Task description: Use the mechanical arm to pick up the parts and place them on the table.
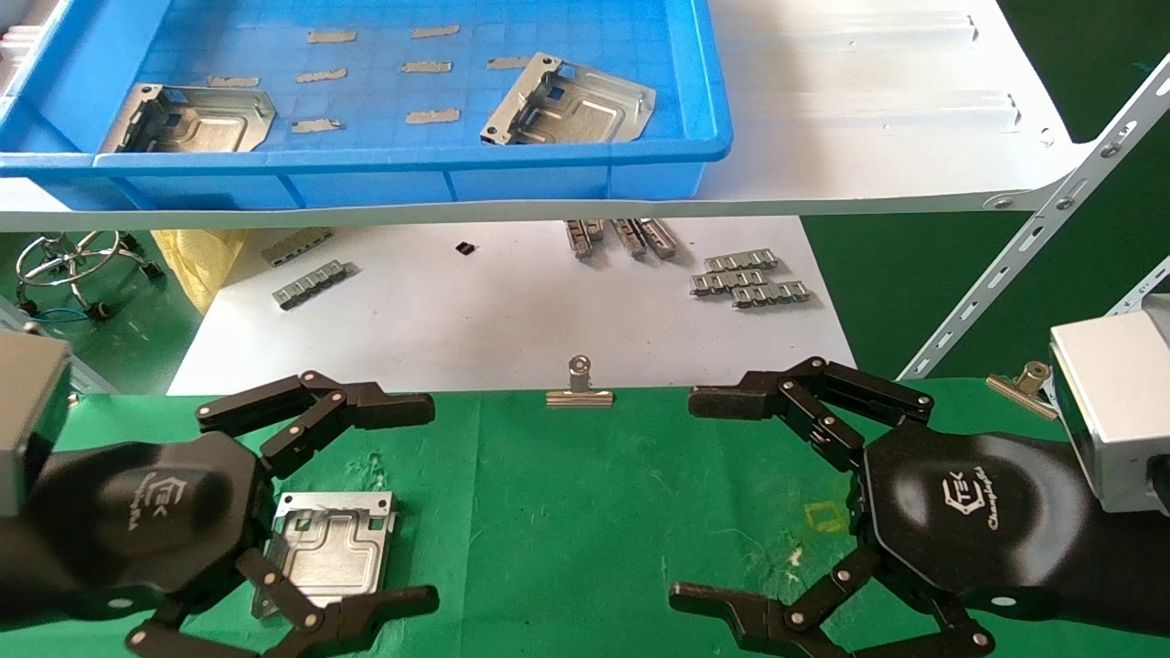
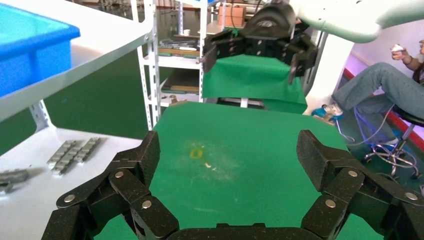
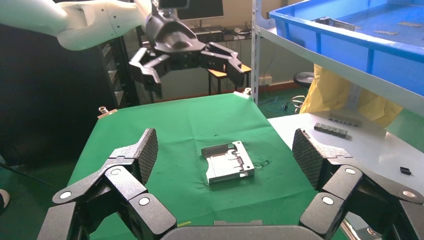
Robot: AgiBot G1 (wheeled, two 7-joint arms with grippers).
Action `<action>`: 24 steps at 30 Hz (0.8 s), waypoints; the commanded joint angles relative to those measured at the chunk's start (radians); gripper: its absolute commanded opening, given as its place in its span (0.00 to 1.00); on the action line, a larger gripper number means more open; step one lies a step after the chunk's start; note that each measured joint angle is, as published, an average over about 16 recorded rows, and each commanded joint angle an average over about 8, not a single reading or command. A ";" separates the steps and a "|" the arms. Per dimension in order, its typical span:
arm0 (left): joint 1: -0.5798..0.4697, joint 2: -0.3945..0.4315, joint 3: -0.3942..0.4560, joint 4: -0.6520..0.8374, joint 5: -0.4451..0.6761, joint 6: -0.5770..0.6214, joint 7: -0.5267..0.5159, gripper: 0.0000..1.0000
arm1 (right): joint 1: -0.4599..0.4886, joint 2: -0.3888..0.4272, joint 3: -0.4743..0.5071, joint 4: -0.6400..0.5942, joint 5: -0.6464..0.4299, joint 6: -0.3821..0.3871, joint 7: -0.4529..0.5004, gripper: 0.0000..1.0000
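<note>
One silver part point(image 1: 331, 543) lies flat on the green table point(image 1: 585, 512), under and between the open fingers of my left gripper point(image 1: 416, 503), which hangs above it. It also shows in the right wrist view point(image 3: 228, 162). Two more parts point(image 1: 187, 119) point(image 1: 569, 102) lie in the blue bin point(image 1: 585, 157) on the white shelf. My right gripper point(image 1: 699, 498) is open and empty over the table's right side. Each wrist view shows its own gripper open, left point(image 2: 227, 155) and right point(image 3: 225, 152), with the other arm farther off.
Small grey ribbed strips point(image 1: 749, 277) lie on the white sheet behind the table. Silver binder clips point(image 1: 579, 388) point(image 1: 1022, 384) hold the cloth's far edge. A white shelf strut point(image 1: 1033, 228) slants at the right. A small yellow square mark point(image 1: 827, 517) sits beside the right gripper.
</note>
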 commanded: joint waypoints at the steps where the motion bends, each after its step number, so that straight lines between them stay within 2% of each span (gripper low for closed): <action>1: 0.007 -0.003 -0.021 -0.027 0.005 -0.003 -0.021 1.00 | 0.000 0.000 0.000 0.000 0.000 0.000 0.000 1.00; 8: 0.021 -0.008 -0.057 -0.074 0.013 -0.008 -0.048 1.00 | 0.000 0.000 0.000 0.000 0.000 0.000 0.000 1.00; 24: 0.015 -0.007 -0.041 -0.053 0.012 -0.007 -0.037 1.00 | 0.000 0.000 0.000 0.000 0.000 0.000 0.000 1.00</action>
